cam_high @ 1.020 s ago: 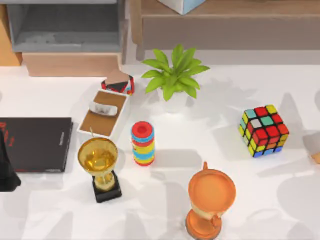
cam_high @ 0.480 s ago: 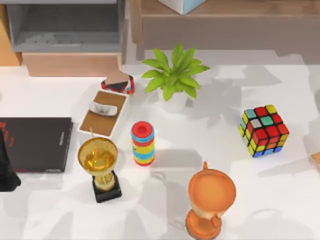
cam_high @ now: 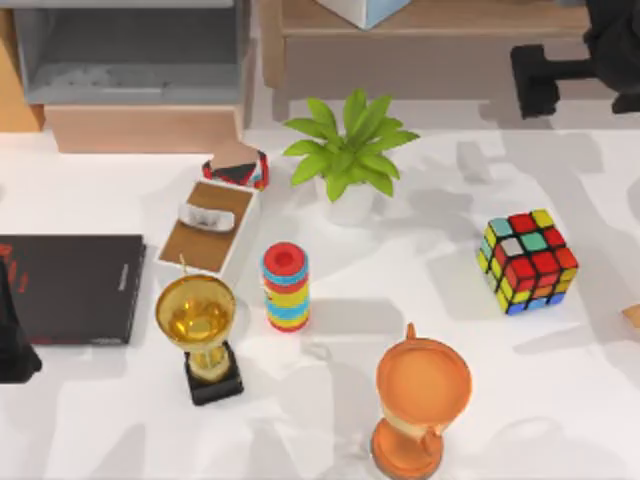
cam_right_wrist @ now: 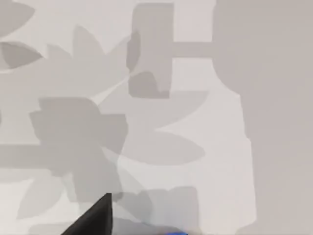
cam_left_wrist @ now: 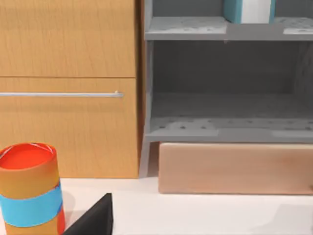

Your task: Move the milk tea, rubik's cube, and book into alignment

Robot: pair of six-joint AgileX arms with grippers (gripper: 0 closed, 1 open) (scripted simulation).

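Right arm's gripper [cam_high: 535, 80] is up at the far right corner, well apart from and beyond the rubik's cube [cam_high: 528, 260], which sits on the white table [cam_high: 420, 290] right of centre; can't tell if its fingers are spread or clenched. My guess is it's lining up a reach for the cube, so the next move calls for dropping down over it, squared to its sides. Left arm [cam_high: 15, 340] is parked at the left edge beside the black slab [cam_high: 70, 288].
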